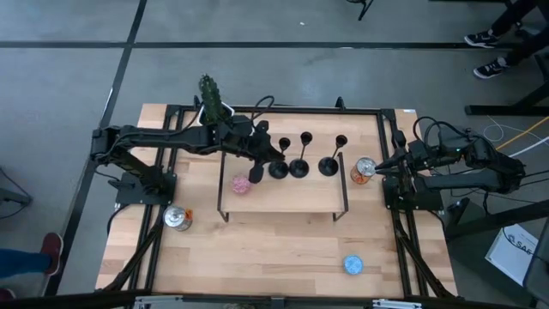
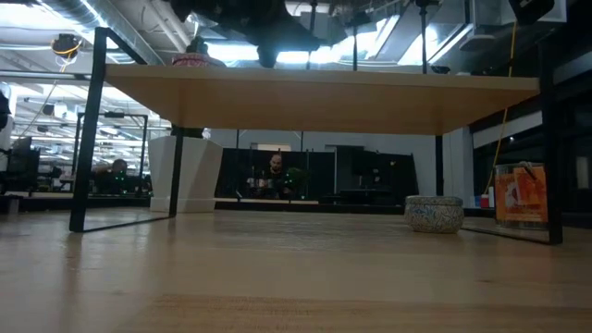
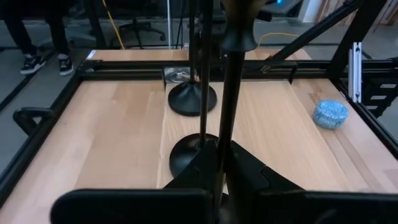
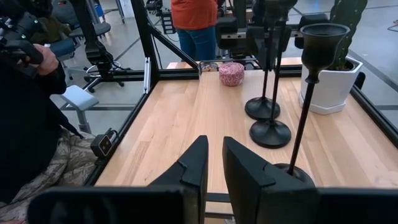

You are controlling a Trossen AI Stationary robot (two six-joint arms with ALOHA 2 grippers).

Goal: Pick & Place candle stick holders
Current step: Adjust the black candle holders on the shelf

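Observation:
Three black candle stick holders stand in a row on a raised wooden shelf (image 1: 283, 199): a left one (image 1: 280, 163), a middle one (image 1: 300, 159) and a right one (image 1: 332, 157). My left gripper (image 1: 273, 157) reaches in from the table's left and is shut on the left holder's stem. Its round base (image 4: 261, 109) appears to rest on the shelf. My right gripper (image 4: 214, 140) waits at the table's right edge, high beside an orange can (image 1: 363, 169). Only a narrow slit shows between its fingers, with nothing in it. My left gripper pinches the left holder's thin stem (image 3: 225, 134) between its two fingers, below the cup (image 3: 239, 34). The fingers (image 3: 252, 171) come nearly level from the table's left and lie across the upright stem. The gripper hides the base in the left wrist view.
A pink tin (image 1: 240, 184) sits on the shelf's left part. On the table are a metal can (image 1: 177, 217) at the left, a blue tin (image 1: 352, 264) near the front right and a potted plant (image 1: 210, 90) at the far edge. A black frame (image 1: 390, 215) surrounds the table.

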